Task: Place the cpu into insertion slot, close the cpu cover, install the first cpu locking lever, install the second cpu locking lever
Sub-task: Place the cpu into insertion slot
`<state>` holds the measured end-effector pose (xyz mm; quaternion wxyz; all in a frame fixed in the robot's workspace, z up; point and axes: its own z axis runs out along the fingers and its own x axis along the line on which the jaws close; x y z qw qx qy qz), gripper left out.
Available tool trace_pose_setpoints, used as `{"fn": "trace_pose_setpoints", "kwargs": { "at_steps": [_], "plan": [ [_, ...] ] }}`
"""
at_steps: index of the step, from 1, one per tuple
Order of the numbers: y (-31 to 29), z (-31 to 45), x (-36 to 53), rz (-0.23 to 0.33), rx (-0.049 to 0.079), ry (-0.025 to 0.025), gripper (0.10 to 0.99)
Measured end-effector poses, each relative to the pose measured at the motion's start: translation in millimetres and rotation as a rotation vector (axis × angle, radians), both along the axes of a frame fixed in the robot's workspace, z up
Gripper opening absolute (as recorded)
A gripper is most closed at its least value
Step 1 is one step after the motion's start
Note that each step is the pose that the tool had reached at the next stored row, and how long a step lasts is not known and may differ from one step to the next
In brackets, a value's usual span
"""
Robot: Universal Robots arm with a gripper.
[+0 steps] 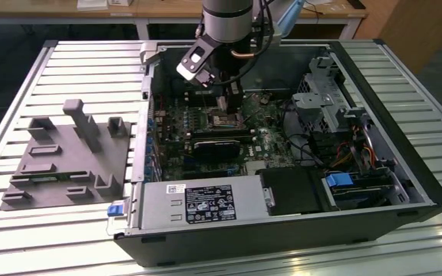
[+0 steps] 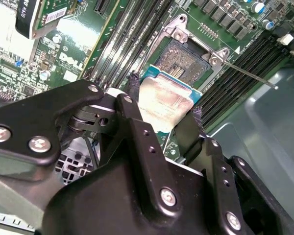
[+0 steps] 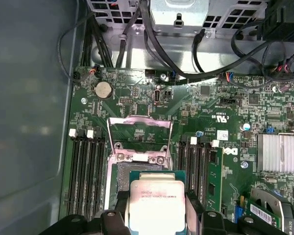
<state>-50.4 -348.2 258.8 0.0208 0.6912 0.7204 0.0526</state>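
Cpu, where is it? — DESK
Pinched by two opposite edges between the fingers of the gripper, metal top up, hovering just short of the insertion slot inside the open computer case — FIELD
Is the socket ready for it? — DESK
It looks so: in the first wrist view the cpu cover stands flipped up and the slot's dark centre lies bare; in the second wrist view a locking lever juts out free — FIELD
How should the drop go? — DESK
My judgement: square the chip to the silvery rim, keep it level, lower it straight with no sliding, and let go only once it lies flat; a tilted corner could catch the contacts — FIELD
Any writing? — DESK
Fine print on the chip's lid, white lettering on the green motherboard, a printed label on the power supply; none of it quoted — FIELD
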Motion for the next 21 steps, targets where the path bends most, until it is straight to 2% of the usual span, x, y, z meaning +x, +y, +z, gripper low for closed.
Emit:
{"fn": "trace_pose_setpoints", "kwargs": {
  "at_steps": [3, 4, 5, 8, 10, 12, 15, 21],
  "plan": [
    [0.0, -0.2, -0.1, 0.000, 0.000, -0.0008, 0.537],
    [0.0, -0.7, -0.2, 0.000, -0.001, -0.0040, 0.537],
    [0.0, -1.2, -0.4, 0.000, -0.002, -0.0102, 0.537],
    [0.3, -2.7, -1.3, 0.000, -0.010, -0.0333, 0.537],
    [0.8, -3.9, -2.0, 0.000, -0.021, -0.0424, 0.537],
    [2.0, -5.6, -2.4, 0.000, -0.037, -0.0447, 0.537],
    [4.7, -9.0, -2.5, 0.001, -0.054, -0.0447, 0.537],
    [9.1, -14.6, -3.4, 0.001, -0.057, -0.0448, 0.537]
  ]
}}
